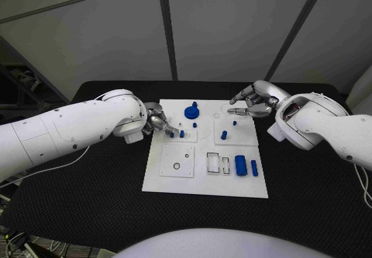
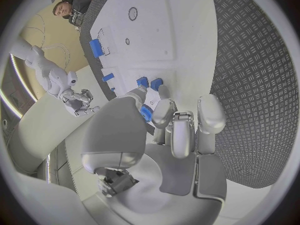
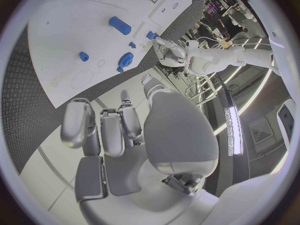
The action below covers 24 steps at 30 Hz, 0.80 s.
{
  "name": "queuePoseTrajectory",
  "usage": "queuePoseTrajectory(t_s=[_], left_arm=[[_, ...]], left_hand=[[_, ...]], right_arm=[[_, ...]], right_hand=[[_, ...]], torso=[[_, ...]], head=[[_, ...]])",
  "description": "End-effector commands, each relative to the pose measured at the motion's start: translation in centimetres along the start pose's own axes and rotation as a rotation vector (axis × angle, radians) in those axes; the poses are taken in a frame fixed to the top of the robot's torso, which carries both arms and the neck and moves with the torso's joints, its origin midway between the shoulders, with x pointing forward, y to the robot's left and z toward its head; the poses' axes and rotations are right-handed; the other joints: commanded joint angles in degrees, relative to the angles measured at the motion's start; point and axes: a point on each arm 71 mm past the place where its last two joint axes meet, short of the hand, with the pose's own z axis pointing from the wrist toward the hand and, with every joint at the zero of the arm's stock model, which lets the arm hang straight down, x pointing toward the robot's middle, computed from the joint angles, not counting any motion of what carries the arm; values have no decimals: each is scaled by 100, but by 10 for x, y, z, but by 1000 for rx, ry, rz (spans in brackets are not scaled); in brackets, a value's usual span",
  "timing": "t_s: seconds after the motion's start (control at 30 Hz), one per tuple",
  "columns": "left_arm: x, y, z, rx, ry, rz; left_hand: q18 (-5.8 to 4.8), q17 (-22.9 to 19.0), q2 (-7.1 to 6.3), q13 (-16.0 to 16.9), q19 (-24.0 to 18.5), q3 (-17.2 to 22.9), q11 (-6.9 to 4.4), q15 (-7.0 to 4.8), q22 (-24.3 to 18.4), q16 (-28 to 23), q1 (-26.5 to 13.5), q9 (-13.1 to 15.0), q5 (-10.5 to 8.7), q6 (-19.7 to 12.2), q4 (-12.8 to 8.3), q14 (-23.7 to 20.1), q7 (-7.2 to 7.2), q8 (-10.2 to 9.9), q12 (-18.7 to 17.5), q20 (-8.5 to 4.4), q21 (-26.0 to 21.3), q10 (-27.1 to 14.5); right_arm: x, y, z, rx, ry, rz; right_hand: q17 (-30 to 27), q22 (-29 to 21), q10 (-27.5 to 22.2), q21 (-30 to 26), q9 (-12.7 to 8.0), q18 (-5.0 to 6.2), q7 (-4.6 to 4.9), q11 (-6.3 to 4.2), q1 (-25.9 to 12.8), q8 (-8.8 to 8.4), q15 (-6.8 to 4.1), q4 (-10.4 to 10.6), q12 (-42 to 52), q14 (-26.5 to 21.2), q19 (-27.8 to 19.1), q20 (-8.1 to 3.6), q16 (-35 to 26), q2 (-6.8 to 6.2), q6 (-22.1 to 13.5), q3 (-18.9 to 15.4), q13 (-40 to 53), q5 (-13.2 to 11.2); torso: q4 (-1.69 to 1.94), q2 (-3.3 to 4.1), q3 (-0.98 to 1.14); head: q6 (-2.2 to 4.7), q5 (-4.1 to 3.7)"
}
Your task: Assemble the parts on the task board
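Observation:
The white task board [image 1: 203, 180] lies mid-table. My left hand [image 1: 157, 124] is at its left edge and holds nothing between thumb and a finger, just short of two small blue pegs [image 1: 177, 134] standing in the board. My right hand [image 1: 252, 104] hovers over the board's far right corner, fingers loosely bent and apart from the thumb, holding nothing. On the board are a blue round part with a knob [image 1: 191, 112], upright pegs [image 1: 224, 134], a blue cylinder [image 1: 240, 165] and a blue bar [image 1: 254, 168].
A square plate with a round hole [image 1: 177, 160] and a rectangular slot [image 1: 213, 162] sit in the board's near half. A faint circular recess [image 3: 82, 78] lies below my right hand. Black table [image 1: 93, 188] surrounds the board on every side.

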Motion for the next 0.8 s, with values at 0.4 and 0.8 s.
queuePoseTrajectory(t_s=[0.4, 0.8], left_arm=[[1, -1, 1, -6, 19, 11], [2, -3, 1, -11, 20, 52]], left_hand=[[-131, 1221, 256, 665, -4, -583, 37, 11, 18, -16, 120, -26, -24, 41, -54, 522, 15, -60, -37, 29, -33, 209], [-131, 1232, 412, 669, 1, -624, 33, 7, 30, -8, 417, -30, -14, 43, -172, 525, 8, -66, -17, 29, -35, 212]], right_arm=[[-1, 1, 1, -7, 2, -4], [0, 2, 1, -8, 7, -4]], right_hand=[[98, -4, 6, -33, 8, 33, 7, -48, -19, -20, -43, 28, -2, 257, -1, 0, -29, 12, 33, 4, 171, 33], [99, -2, 9, -33, 9, 33, 7, -48, -18, -20, -43, 30, 4, 258, 0, 0, -28, 12, 33, 5, 176, 33]], torso=[[-3, 1, 2], [0, 0, -1]], head=[[-14, 3], [-37, 10]])
